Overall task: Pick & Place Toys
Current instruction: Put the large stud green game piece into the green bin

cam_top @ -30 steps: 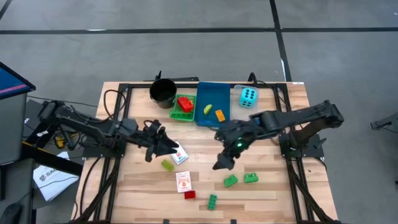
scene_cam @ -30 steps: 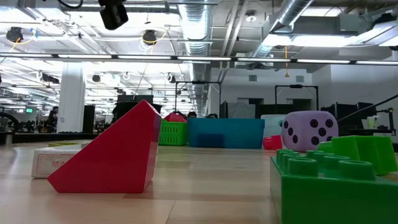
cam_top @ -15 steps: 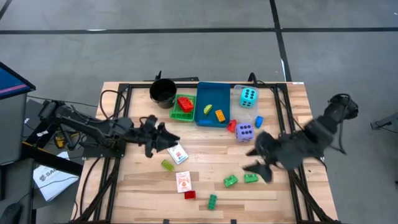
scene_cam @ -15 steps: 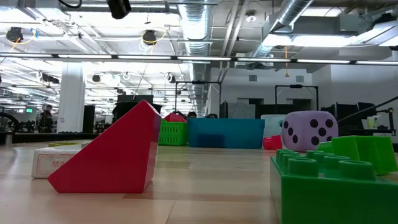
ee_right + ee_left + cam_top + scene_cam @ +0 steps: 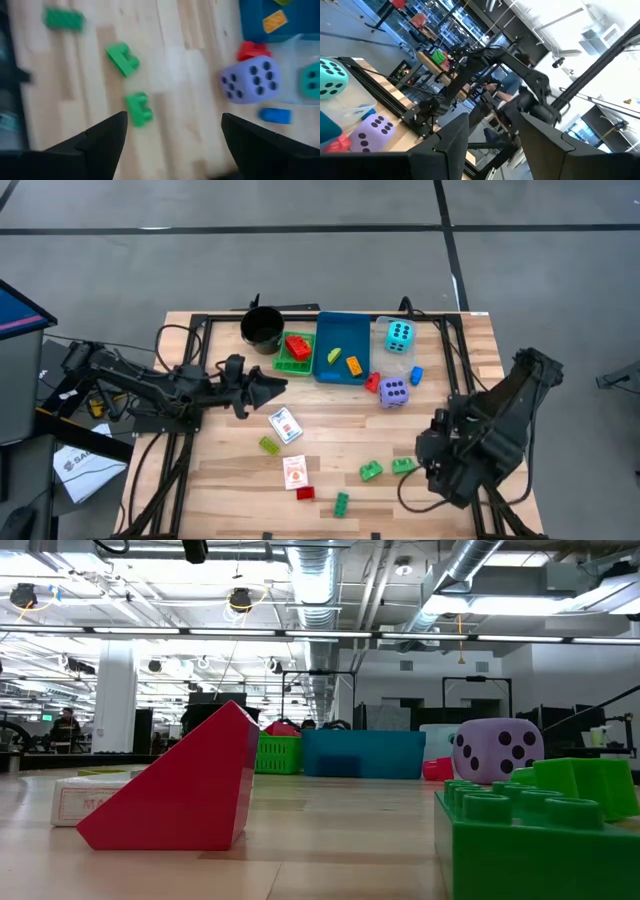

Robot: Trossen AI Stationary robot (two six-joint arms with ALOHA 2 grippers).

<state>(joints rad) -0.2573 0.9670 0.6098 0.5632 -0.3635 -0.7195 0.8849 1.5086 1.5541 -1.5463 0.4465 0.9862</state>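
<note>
From above I see the job partly done: red bricks sit in the green tray, yellow pieces in the blue tray, the cyan die in the clear tray, while the purple die, two card packs and green bricks lie loose on the bench. My left tool hovers empty by the black cup; the right tool is folded at the bench's right edge. At bench level, a red wedge fills the foreground. The left wrist shows its fingers apart, the right wrist likewise, above green bricks.
</note>
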